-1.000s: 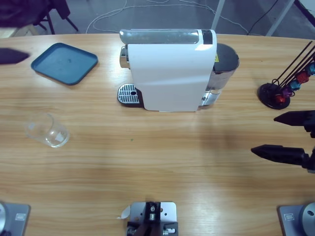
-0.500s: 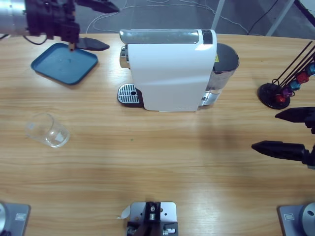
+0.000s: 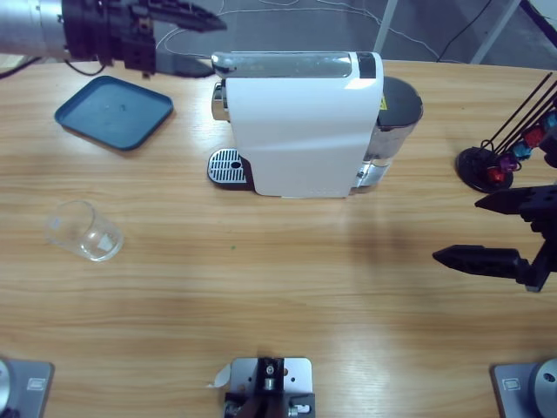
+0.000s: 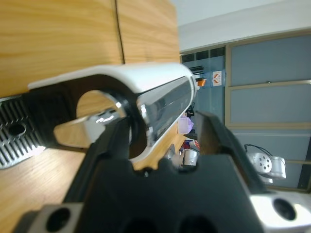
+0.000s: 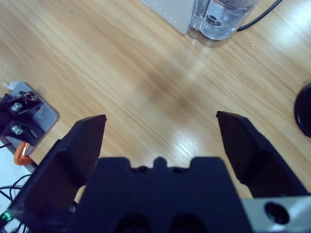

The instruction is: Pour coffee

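Note:
A white coffee machine (image 3: 305, 131) stands at the table's back middle, with a silver lever along its top and a drip grid (image 3: 226, 165) at its left foot. My left gripper (image 3: 209, 42) is open at the lever's left end. In the left wrist view the lever's rounded end (image 4: 121, 77) lies between the open jaws of that gripper (image 4: 163, 121). A clear glass (image 3: 83, 231) sits far left on the table; no coffee shows in it. My right gripper (image 3: 457, 229) hangs open over bare wood at the right edge, holding nothing (image 5: 160, 119).
A blue tray (image 3: 113, 111) lies at the back left, just below the left arm. The machine's clear water tank (image 3: 396, 113) sticks out on its right (image 5: 223, 14). A black capsule rack (image 3: 500, 161) with coloured capsules stands at the far right.
The left arm has swung in from the left edge and moved right, its gripper now at the machine's lever. The right gripper has shifted a little leftward.

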